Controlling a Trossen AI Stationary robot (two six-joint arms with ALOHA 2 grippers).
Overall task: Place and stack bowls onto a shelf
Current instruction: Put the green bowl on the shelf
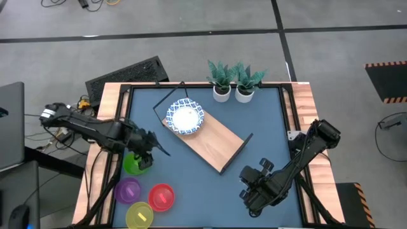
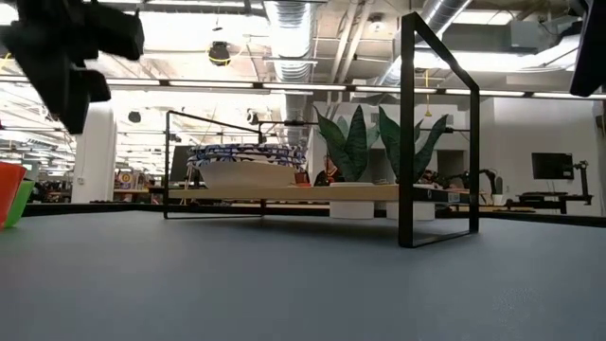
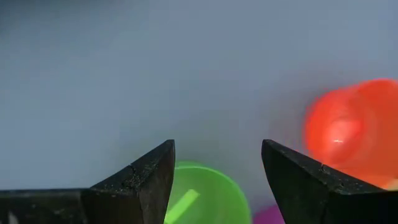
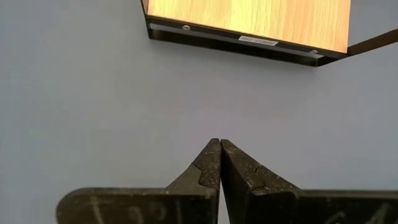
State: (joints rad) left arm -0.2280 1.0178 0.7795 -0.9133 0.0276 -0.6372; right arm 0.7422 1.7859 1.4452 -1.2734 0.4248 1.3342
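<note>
**Overhead, left arm is hovering at the green bowl as the shelf is carrying its white stack**

Here the dark blue table (image 1: 267, 127) is carrying everything, framed by its light-wood border. The shelf (image 1: 216, 143), a long light-wood board with black wire frames at each end, is lying diagonally across the table's middle, one end pointing toward the far left corner and the other toward the near right. The white bowls with blue patterned rims (image 1: 185, 117) are sitting stacked on the shelf's far end; in the low view the stack (image 2: 248, 166) is showing as several rims nested together, though their number cannot be told. Two small white plant pots (image 1: 233, 93) with green leaves are standing side by side at the table's far edge.

The left gripper (image 1: 147, 145) is hanging over the left side of the table with its fingers (image 3: 140, 180) spread apart, the green bowl (image 1: 134, 163) lying just below and between them. The right gripper (image 1: 249, 191) is resting near the near right corner, its fingers (image 4: 208, 165) pressed together on nothing, the shelf's near end just ahead of it.

The purple bowl (image 1: 127, 189), the red bowl (image 1: 161, 196) and the yellow bowl (image 1: 140, 215) are clustering at the near left corner, close beside one another, with the green bowl just beyond them along the left edge.
</note>
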